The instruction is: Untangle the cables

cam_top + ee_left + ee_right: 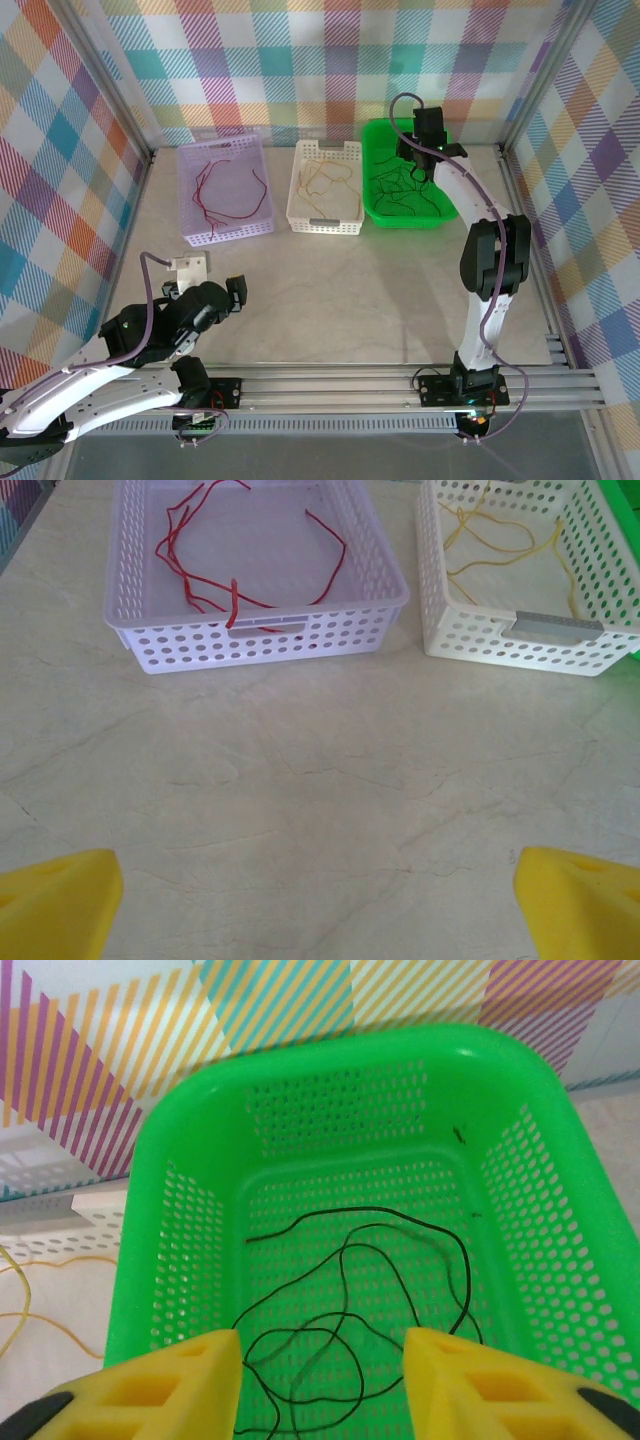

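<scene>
The cables lie sorted by colour in three baskets. Red cables rest in the lilac basket. Yellow cables are in the white basket. Black cables loop loosely on the floor of the green basket. My right gripper hovers over the green basket, open, with nothing pinched between its yellow fingers. My left gripper stands wide open over bare table at the front left.
A small white bracket is mounted on the left gripper. Checked walls and a metal frame close in the table. Bare marble-look surface stretches between the baskets and the arm bases.
</scene>
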